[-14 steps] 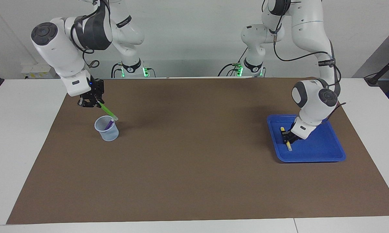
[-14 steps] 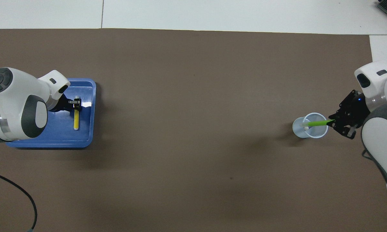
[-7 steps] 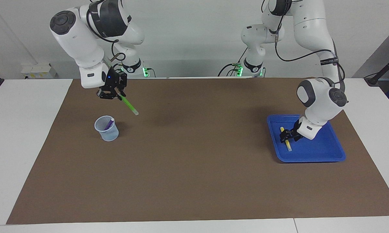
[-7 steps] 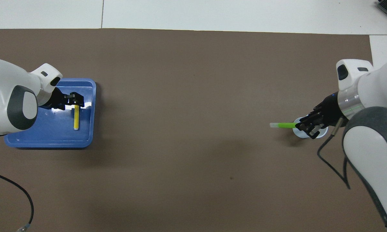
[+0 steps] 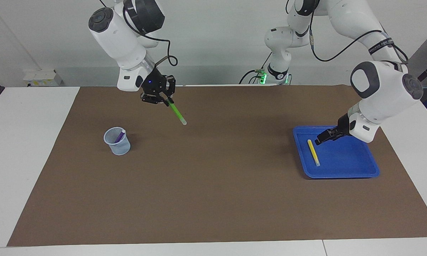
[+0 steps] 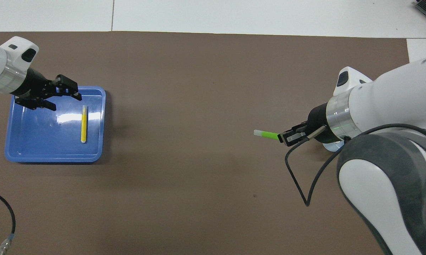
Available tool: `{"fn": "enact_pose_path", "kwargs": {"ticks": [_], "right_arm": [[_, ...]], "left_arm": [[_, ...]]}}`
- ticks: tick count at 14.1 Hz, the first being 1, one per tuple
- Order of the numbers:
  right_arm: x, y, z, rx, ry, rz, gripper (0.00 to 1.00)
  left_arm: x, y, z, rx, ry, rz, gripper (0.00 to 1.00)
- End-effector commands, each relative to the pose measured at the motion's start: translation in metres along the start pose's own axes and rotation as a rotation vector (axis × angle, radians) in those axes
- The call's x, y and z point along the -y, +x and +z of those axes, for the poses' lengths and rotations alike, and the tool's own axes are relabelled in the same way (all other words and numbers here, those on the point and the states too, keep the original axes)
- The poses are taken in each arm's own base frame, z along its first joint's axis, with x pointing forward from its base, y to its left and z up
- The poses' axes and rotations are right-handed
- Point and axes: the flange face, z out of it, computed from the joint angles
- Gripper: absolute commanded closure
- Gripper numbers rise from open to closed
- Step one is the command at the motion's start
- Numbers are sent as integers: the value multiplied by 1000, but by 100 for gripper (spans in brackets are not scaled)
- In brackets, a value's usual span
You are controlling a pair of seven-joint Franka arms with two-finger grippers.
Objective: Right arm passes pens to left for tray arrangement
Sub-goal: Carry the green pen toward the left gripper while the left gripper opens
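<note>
Pinching the slim green marker pen (image 5: 176,112), your right tool (image 5: 161,98) hangs over the brown surface (image 5: 213,185). Your left tool (image 6: 62,94) hovers spread over the shallow bright blue plastic tray (image 6: 39,148), where the slim yellow marker pen (image 6: 83,124) lies.

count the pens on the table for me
3: yellow pen lying in the blue tray; green pen held in the right hand above the mat; purple pen standing in the cup.

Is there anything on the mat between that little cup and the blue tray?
Nothing: both views show bare brown mat between cup and tray.
</note>
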Motion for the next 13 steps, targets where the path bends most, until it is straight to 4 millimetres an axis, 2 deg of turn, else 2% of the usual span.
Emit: {"fn": "enact_pose_path", "kwargs": {"ticks": [1, 2, 3, 6, 7, 10, 11, 13], "right_arm": [[24, 0, 6, -54, 66, 115, 100], [31, 3, 11, -78, 75, 172, 100], [50, 4, 21, -94, 87, 209, 100], [79, 6, 30, -138, 127, 313, 100], [83, 7, 30, -149, 141, 342, 100], [105, 8, 40, -187, 186, 429, 100], [119, 8, 48, -189, 194, 432, 100], [132, 7, 62, -200, 201, 457, 100]], "left_arm": [[-23, -25, -37, 7, -93, -190, 7], [-27, -31, -44, 14, -124, -248, 7], [-33, -36, -49, 25, -157, -308, 7], [-44, -46, -59, 73, -243, -478, 7], [-46, -48, -59, 94, -266, -561, 7], [-72, -61, -51, 144, -330, -713, 8], [-81, -66, -46, 152, -355, -759, 8], [-100, -76, -33, 157, -368, -815, 8]]}}
